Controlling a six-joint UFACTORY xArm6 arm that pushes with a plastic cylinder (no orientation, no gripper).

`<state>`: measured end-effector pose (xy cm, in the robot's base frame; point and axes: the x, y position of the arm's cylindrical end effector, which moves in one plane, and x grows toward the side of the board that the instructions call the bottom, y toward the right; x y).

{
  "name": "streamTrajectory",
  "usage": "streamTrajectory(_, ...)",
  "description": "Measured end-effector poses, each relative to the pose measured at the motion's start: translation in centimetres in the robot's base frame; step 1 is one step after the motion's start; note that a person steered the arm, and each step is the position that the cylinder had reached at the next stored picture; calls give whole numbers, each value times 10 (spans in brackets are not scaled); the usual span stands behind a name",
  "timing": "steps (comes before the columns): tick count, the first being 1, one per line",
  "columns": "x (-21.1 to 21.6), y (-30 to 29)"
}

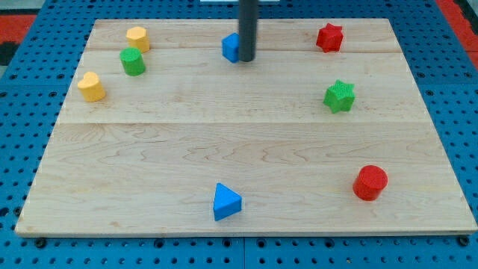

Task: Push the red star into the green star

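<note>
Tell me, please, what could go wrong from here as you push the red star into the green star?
My tip rests against the blue block at the view's top, so leaving carelessly could drag that block along. The red star sits near the board's top edge; a push from the wrong side could slide it off. The green star lies just below it, so an off-centre push may send red past it.

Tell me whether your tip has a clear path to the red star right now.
Probably yes. My tip sits against the blue block, left of the red star, and the board between them looks bare.
</note>
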<state>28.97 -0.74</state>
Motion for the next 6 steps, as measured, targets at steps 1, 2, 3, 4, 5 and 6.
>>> streamTrajectory(1,-9,14)
streamTrajectory(2,-67,75)
streamTrajectory(3,-76,177)
streamTrajectory(4,-58,221)
streamTrajectory(5,-20,167)
streamTrajectory(6,33,157)
